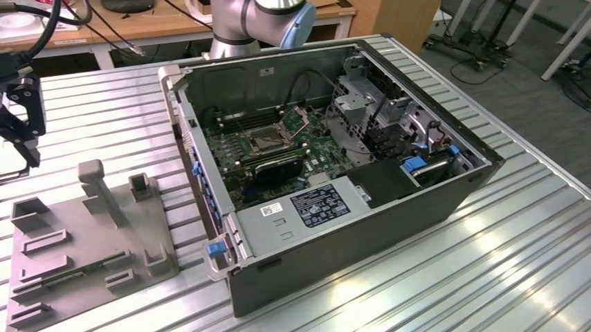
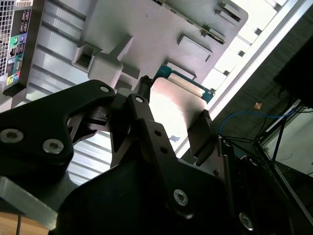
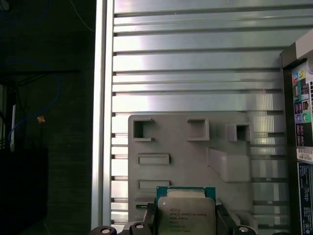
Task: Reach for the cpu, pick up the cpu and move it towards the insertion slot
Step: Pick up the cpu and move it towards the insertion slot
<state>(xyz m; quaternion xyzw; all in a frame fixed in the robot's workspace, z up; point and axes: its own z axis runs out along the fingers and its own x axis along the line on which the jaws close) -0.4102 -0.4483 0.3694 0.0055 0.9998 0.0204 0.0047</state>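
While my gripper [image 3: 186,219] clasped the cpu [image 3: 186,209] by its edges above the grey tray [image 3: 195,152], I judged pickup done; the insertion slot [image 1: 263,142], well apart from that tray, was not yet reached.

The arm [image 1: 248,28] stands at the exterior view's top; its black tool [image 1: 26,142] hangs at that view's left edge, pointing down; both fingers [image 2: 198,129] clamp the cpu [image 2: 171,105] between them.
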